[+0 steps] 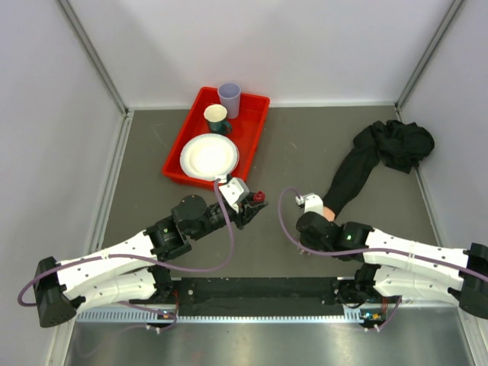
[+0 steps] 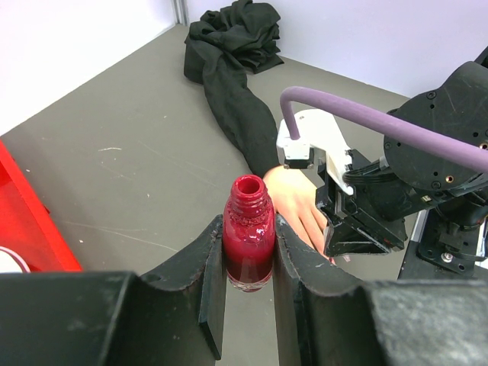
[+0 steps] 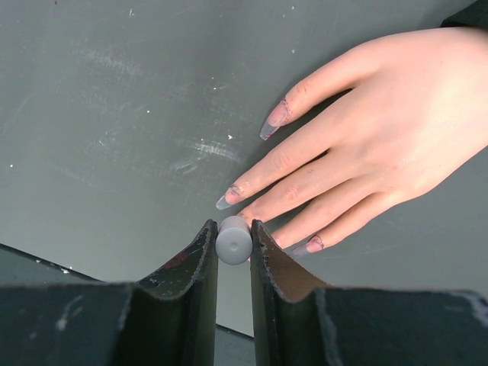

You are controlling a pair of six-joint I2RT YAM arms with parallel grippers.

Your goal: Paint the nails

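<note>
A skin-coloured mannequin hand [image 3: 381, 145] with a black sleeve [image 1: 358, 168] lies palm down on the table. Its nails [image 3: 273, 122] are long and pale, with faint dark smears. My right gripper [image 3: 233, 238] is shut on a grey brush cap [image 3: 233, 241], held over the fingertips next to the middle fingers. My left gripper [image 2: 248, 263] is shut on an open bottle of red polish [image 2: 248, 236], held upright to the left of the hand [image 2: 299, 202]. In the top view the bottle [image 1: 259, 197] and the right gripper [image 1: 314, 206] are a short way apart.
A red tray [image 1: 255, 133] at the back left holds a white plate [image 1: 208, 156], a lilac cup [image 1: 229, 99] and a green cup [image 1: 216, 118]. The sleeve bunches in a heap [image 1: 396, 143] at the back right. White walls [image 1: 46, 114] enclose the table.
</note>
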